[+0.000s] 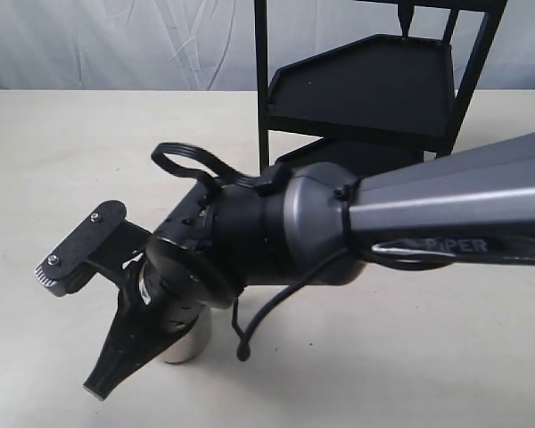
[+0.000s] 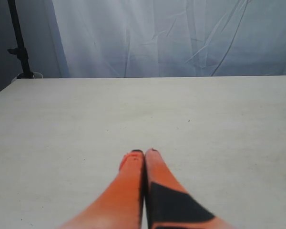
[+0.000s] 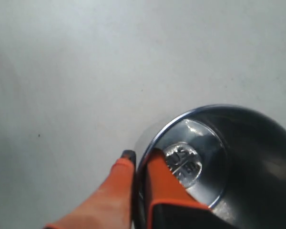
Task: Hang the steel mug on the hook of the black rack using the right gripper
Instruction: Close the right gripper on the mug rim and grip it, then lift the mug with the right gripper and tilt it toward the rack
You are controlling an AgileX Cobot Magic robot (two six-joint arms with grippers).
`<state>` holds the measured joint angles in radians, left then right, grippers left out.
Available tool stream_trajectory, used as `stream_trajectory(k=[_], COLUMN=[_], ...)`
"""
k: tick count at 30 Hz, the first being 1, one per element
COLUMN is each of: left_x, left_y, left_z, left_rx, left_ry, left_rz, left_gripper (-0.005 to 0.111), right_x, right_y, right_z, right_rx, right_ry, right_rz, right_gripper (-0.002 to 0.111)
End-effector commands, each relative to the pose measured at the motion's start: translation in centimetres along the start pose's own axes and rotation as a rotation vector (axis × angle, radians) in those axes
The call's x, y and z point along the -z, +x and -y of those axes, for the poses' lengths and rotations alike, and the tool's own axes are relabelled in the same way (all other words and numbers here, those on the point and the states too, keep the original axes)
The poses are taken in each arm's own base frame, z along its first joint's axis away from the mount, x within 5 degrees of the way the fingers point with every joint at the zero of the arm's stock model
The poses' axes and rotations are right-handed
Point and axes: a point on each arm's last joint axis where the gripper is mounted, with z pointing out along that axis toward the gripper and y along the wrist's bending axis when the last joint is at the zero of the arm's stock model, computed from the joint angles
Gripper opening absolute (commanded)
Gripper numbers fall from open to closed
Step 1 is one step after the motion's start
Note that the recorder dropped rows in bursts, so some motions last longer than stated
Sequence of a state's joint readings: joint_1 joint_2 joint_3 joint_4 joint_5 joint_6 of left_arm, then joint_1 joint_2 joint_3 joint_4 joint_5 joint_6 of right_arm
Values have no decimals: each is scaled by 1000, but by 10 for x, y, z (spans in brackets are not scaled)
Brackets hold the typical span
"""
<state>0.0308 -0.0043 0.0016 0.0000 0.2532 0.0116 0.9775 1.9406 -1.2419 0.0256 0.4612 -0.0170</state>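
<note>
**Steel rim pinch — slip and tilt risk ahead of the hang**

Steel, mirror-smooth wall pinched only at the rim: main risk. Judged likely to slip or swing under the right gripper (image 3: 136, 160) on lift, since the hold is a thin edge bite and not a wrap round the body. Could tilt, then drop back onto the worktop (image 1: 53, 160). Second risk: handle not visible in any view, so its heading toward the hook (image 1: 407, 18) cannot be told; a wrong heading would mean a miss or a knock against the black rack (image 1: 374, 80). Hook small and thin, up at about 1 o'clock from the mug in the exterior view, well apart from it; long carry with a weak hold.

Position: steel mug (image 3: 219, 157) upright on the worktop, mouth up, at about 7 o'clock in the exterior view, mostly hidden beneath the right wrist. One of the right fingers (image 3: 162, 176) inside the mouth against the inner wall, the other just outside the rim; nearly closed, pinching the wall between them. Lift not yet apparent: base seems to rest on the worktop.

Left gripper (image 2: 144, 155) over bare worktop, fingers pressed together, holding nothing, far from mug and rack.
</note>
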Motion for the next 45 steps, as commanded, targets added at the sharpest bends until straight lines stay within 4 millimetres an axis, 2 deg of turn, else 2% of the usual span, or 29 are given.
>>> stream_trajectory(k=[1,2,3,4,6,9,11,15,20,24,34,39,43,45], left_x=[0,0,0,0,0,0,0,0,0,0,0,0,0,0], left_y=[-2,-2,-2,-2,-2,-2,-2,-2,-2,-2,-2,-2,-2,-2], left_z=[0,0,0,0,0,0,0,0,0,0,0,0,0,0], left_rx=[4,4,4,4,4,4,4,4,4,4,4,4,4,4], left_ry=[5,5,5,5,5,5,5,5,5,5,5,5,5,5], left_rz=[11,11,11,11,11,11,11,11,11,11,11,11,11,11], left_gripper=[0,0,0,0,0,0,0,0,0,0,0,0,0,0], right_x=[39,50,74,85,118,134,137,142,154,160,142,149,149,150], right_y=[25,33,49,59,96,132,144,149,149,150,147,140,137,137], right_z=[0,1,1,1,-2,-2,2,28,57,77,90,88,79,82], right_rx=[-37,-28,15,48,227,419,454,246,130,30,191,237,486,554], right_ry=[3,8,18,24,43,104,134,223,430,566,598,604,638,707], right_rz=[120,169,278,342,558,551,541,634,820,871,861,972,972,933], right_gripper=[-1,-1,-1,-1,-1,-1,-1,-1,-1,-1,-1,-1,-1,-1])
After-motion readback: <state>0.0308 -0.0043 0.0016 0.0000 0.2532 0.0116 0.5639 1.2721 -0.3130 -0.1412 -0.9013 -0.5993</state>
